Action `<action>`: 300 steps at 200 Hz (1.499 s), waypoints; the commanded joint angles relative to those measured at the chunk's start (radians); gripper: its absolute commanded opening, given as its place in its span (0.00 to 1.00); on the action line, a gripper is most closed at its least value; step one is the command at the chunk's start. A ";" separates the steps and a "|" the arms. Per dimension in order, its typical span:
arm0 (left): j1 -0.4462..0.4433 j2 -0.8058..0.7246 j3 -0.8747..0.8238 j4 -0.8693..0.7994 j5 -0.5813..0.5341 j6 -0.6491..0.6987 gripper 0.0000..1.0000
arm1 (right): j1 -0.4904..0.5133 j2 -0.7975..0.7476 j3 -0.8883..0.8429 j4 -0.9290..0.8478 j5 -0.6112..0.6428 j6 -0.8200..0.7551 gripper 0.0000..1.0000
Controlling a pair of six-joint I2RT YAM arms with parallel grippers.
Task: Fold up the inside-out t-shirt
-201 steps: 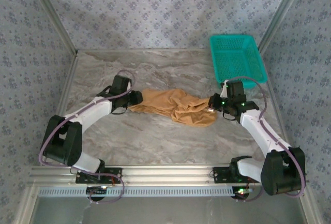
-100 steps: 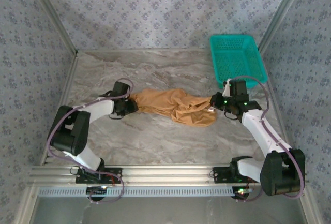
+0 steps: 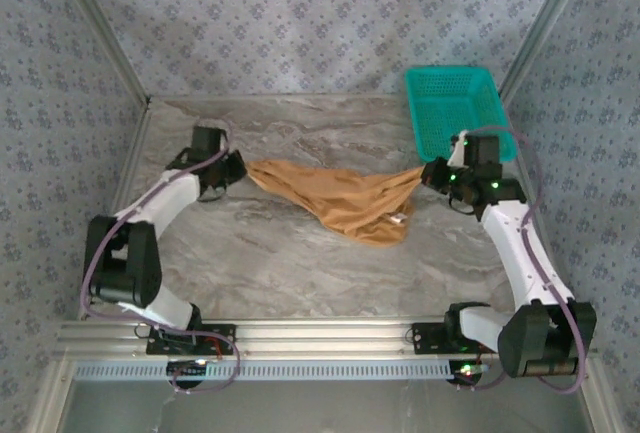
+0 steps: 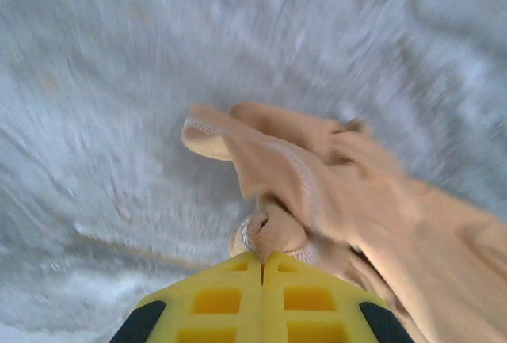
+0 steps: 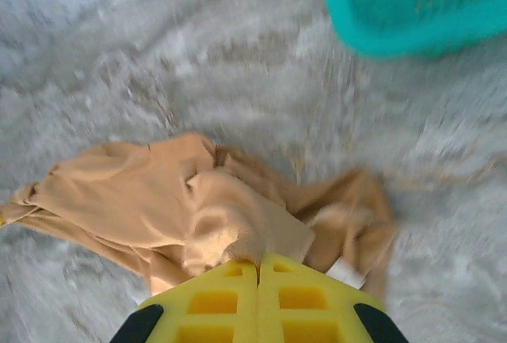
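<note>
T-shirt (image 3: 345, 198) strung bunched across bench (image 3: 280, 263); left jaws, right jaws each clamped shut on one end; flattening and folding not begun.

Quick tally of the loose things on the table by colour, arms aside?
Tan: 1, the t-shirt
Teal: 1, the mesh basket
Total: 2
</note>
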 commanded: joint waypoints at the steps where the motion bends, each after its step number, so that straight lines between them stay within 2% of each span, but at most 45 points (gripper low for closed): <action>1: 0.046 -0.100 0.045 -0.037 0.036 0.030 0.00 | -0.061 -0.034 0.083 -0.132 0.006 -0.045 0.00; 31: 0.061 -0.133 -0.014 -0.015 0.070 0.016 0.00 | -0.118 -0.041 0.090 -0.152 -0.013 -0.013 0.00; 68: 0.042 -0.155 -0.242 0.105 0.138 -0.051 0.00 | -0.124 -0.038 0.033 -0.104 -0.034 0.019 0.00; 83: -0.008 -0.187 -0.334 0.113 0.106 -0.060 0.00 | -0.124 -0.035 0.027 -0.098 -0.036 0.020 0.00; 113: -0.109 -0.324 -0.411 -0.023 -0.032 -0.083 0.02 | -0.124 -0.033 0.023 -0.084 -0.019 0.021 0.00; 121: -0.128 -0.363 -0.408 -0.064 -0.068 -0.081 0.07 | -0.124 -0.029 0.020 -0.081 -0.018 0.023 0.00; 129: -0.136 -0.392 -0.391 -0.113 -0.110 -0.075 0.22 | -0.124 -0.023 0.019 -0.077 -0.022 0.028 0.00; 155: -0.143 -0.412 -0.295 -0.177 -0.190 0.013 0.44 | -0.124 -0.006 0.006 -0.034 -0.051 0.051 0.00; 174: -0.156 -0.316 -0.181 -0.144 -0.126 0.108 0.53 | -0.121 -0.002 -0.004 -0.021 -0.061 0.062 0.00; 192: -0.206 -0.135 -0.007 -0.181 -0.079 0.176 0.55 | -0.115 -0.003 -0.010 -0.017 -0.066 0.067 0.00; 214: -0.290 0.119 0.234 -0.313 -0.145 0.233 0.56 | -0.109 -0.005 -0.019 -0.016 -0.064 0.067 0.00; 245: -0.336 0.418 0.506 -0.470 -0.212 0.238 0.56 | -0.103 -0.007 -0.036 -0.011 -0.069 0.070 0.00; 269: -0.345 0.542 0.622 -0.535 -0.277 0.245 0.56 | -0.100 -0.009 -0.041 -0.011 -0.075 0.071 0.00; 300: -0.345 0.614 0.689 -0.574 -0.366 0.254 0.56 | -0.097 0.001 -0.046 0.000 -0.079 0.072 0.00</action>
